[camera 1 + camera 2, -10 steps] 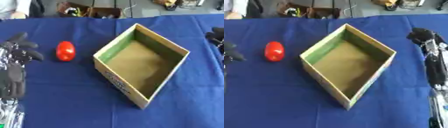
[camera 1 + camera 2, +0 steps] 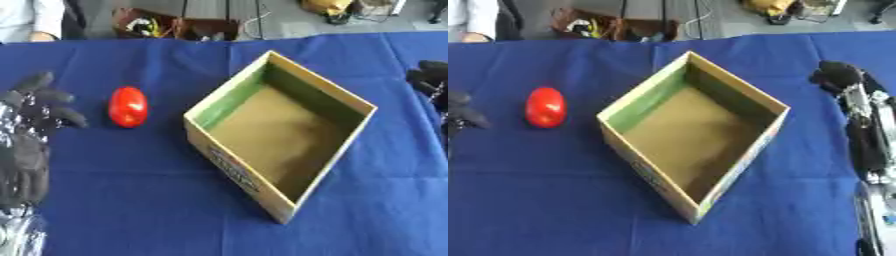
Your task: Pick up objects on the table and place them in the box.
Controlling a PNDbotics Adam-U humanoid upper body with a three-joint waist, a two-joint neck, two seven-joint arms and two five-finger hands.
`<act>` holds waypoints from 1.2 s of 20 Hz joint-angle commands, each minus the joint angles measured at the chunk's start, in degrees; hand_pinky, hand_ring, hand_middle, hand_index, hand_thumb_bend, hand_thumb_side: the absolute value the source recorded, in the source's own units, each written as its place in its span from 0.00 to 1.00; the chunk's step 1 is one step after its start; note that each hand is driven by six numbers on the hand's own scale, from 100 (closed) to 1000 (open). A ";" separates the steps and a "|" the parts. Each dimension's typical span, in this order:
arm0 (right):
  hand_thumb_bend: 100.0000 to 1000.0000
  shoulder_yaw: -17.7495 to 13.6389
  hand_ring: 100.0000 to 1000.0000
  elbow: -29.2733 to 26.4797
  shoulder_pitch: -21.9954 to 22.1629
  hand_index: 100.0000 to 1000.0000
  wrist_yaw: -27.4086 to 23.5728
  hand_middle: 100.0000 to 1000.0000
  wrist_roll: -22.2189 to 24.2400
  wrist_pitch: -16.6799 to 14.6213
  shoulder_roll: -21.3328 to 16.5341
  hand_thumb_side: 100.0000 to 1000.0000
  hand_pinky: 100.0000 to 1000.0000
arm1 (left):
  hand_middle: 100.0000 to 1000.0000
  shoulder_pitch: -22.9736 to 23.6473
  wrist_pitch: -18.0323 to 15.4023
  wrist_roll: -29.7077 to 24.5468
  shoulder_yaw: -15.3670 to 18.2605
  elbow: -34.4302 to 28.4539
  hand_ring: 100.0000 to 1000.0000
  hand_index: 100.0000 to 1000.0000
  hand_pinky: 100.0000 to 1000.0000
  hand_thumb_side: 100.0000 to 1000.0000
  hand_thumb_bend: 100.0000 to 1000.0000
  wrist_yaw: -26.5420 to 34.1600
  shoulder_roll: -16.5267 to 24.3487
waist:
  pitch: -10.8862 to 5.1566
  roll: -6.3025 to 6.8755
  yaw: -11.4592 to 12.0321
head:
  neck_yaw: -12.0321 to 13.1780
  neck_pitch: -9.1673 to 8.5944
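Left hand (image 2: 35, 127): fingers spread, empty, at worktop's nine o'clock. Red object (image 2: 128, 106): just beside it toward three o'clock, on blue worktop (image 2: 131, 200). Box (image 2: 278, 132): centre, empty. Right hand (image 2: 839, 76): three o'clock edge, curled, idle. Step: both hands still.

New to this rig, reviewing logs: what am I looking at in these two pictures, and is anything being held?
Both pictures come from a stereo camera in a humanoid robot's head, looking down at a table with a blue cloth. The black shapes at the sides are its hands: the left hand at the left, fingers spread, and the right hand at the right edge. On the cloth lie a red oval object and an empty cardboard box, set cornerwise. Neither hand holds anything; the left one is beside the red object, not touching it.
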 commanded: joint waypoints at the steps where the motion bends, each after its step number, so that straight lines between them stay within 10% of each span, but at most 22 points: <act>1: 0.00 -0.15 0.84 -0.56 -0.27 0.77 0.48 0.60 0.18 -0.07 -0.98 0.87 0.90 | 0.52 -0.85 -0.23 0.14 0.74 -1.10 0.44 0.80 0.48 0.99 0.00 -1.22 2.82 | -0.81 -0.02 -0.03 | 0.08 -0.58; 24: 0.00 -0.15 0.84 -0.56 0.51 0.77 3.15 0.60 0.30 -2.44 -1.77 0.85 0.90 | 0.73 -8.90 4.29 -5.94 2.60 -0.83 0.61 0.96 0.67 0.84 0.00 -15.64 34.02 | 2.50 0.90 -2.77 | 1.29 -2.61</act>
